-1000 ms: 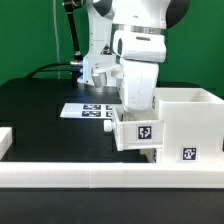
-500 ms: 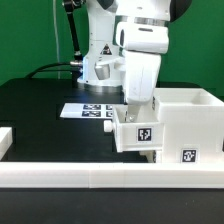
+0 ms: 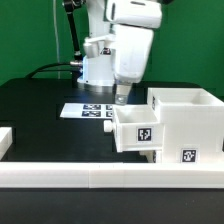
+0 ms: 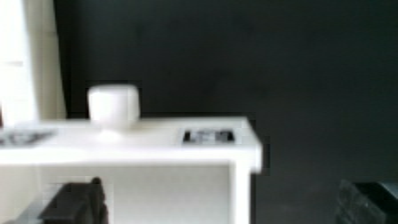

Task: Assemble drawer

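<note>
The white box casing (image 3: 188, 118) stands on the black table at the exterior view's right, with a square tag low on its front. A small white tray (image 3: 137, 129) with a tag on its face sticks out of the casing toward the exterior view's left. My gripper (image 3: 121, 97) hangs just above the tray's outer end, clear of it, open and empty. In the wrist view the tray's face (image 4: 169, 150) shows below with its round knob (image 4: 114, 104) and a tag (image 4: 212, 135). My gripper (image 4: 217, 205) has its dark fingertips (image 4: 71, 200) wide apart. The second tray is in the casing, under the pulled-out one.
The marker board (image 3: 87, 111) lies flat behind the tray. A long low white border rail (image 3: 100, 178) runs along the table's front. A white piece (image 3: 5, 141) sits at the exterior view's left edge. The arm's base (image 3: 98, 62) stands at the back.
My gripper has lifted off the tray and moved up. The tray stays pulled out of the casing.
</note>
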`<state>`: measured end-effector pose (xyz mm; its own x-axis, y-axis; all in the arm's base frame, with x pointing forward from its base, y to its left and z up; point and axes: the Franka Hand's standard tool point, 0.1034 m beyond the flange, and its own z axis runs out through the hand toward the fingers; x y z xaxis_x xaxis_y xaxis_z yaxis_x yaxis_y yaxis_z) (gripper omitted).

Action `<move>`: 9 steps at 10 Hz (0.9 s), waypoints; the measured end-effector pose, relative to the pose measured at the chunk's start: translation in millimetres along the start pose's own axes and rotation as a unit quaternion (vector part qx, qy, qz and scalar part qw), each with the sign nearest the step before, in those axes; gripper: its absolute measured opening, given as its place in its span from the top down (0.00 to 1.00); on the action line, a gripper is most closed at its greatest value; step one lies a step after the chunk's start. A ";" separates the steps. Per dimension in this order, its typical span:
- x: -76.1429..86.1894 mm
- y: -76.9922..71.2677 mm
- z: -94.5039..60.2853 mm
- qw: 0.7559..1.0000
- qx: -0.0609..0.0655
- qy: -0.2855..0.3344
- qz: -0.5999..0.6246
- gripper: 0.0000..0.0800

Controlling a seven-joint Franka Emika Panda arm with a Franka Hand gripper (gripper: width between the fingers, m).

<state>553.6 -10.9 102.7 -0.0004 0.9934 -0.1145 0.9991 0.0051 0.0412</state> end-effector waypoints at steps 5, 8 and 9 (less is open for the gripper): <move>-37.0 4.3 0.7 1.000 0.021 -0.007 -0.011 0.19; -53.1 4.8 24.5 0.999 0.032 0.021 -0.037 0.19; -60.1 11.1 27.1 0.998 0.030 0.049 -0.034 0.19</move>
<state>565.8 -73.7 83.2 -0.0688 0.9975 -0.0181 0.9974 0.0684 -0.0228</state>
